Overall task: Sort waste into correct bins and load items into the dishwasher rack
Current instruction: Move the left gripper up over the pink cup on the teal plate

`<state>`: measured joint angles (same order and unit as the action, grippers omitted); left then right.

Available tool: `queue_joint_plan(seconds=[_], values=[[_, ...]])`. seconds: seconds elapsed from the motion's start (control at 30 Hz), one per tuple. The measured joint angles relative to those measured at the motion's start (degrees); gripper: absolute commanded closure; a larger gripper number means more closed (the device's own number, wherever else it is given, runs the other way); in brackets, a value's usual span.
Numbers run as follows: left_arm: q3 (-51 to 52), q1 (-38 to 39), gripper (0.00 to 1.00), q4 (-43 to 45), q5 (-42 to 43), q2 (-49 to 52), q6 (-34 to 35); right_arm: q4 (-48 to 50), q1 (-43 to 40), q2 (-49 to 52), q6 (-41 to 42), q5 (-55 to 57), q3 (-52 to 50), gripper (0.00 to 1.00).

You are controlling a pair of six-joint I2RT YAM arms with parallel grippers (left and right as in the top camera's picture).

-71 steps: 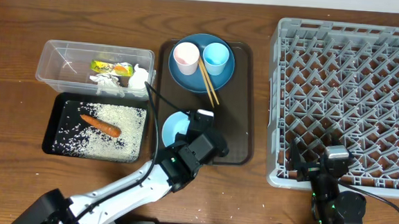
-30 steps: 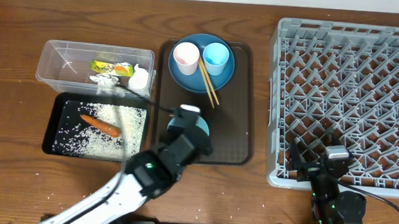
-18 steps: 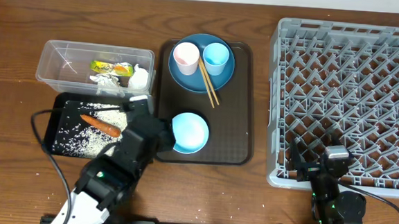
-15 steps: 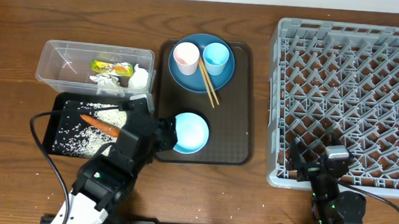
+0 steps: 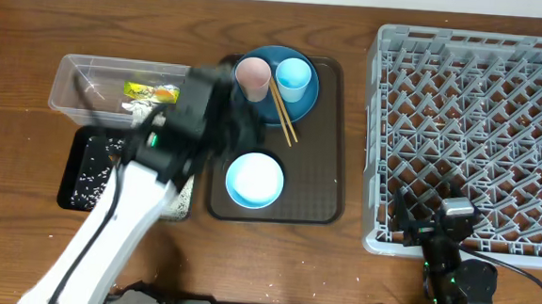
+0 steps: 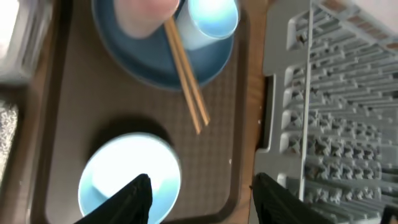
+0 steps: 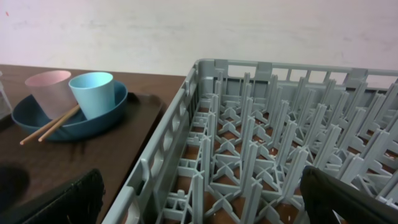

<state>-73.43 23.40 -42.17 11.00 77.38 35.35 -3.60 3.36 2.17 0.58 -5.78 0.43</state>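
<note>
L arm is off the bowl and now up by the plate; nothing is loaded yet.

The dishwasher rack holds no item, so I judge the loading is not begun. On the brown tray, the blue plate carries the pink cup, light blue cup & chopsticks. The bowl stands upright and free at the tray's front, looking clean inside. Left gripper: jaws released w/ nothing between, above the tray between bowl and plate. Right gripper: jaws wide apart, empty, at the rack's near edge. Vs half a sec ago: the L arm was low over the black tray, just beside the bowl. Now it reaches across the clear tub, and the carrot is hidden.
</note>
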Motion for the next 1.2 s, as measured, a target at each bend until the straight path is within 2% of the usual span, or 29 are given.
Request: queue_joint_plan(seconds=[0.2, 0.5, 0.77, 0.87, 1.2], values=[[-12.48, -1.33, 0.46, -1.60, -2.64, 12.26, -2.89, 0.00, 0.00, 0.00, 0.00, 0.00, 0.00, 0.01], [-13.22, -7.85, 0.46, -1.55, -6.95, 20.02, -8.37, 0.00, 0.00, 0.00, 0.00, 0.02, 0.00, 0.01], [-13.22, -10.40, 0.46, -1.22, -8.13, 21.09, -12.48, 0.00, 0.00, 0.00, 0.00, 0.00, 0.00, 0.01], [-13.20, -10.38, 0.56, -0.35, -8.24, 21.09, -13.22, 0.00, 0.00, 0.00, 0.00, 0.00, 0.00, 0.01], [-13.05, -10.38, 0.56, 1.90, -8.41, 21.90, -14.40, 0.00, 0.00, 0.00, 0.00, 0.02, 0.00, 0.01]])
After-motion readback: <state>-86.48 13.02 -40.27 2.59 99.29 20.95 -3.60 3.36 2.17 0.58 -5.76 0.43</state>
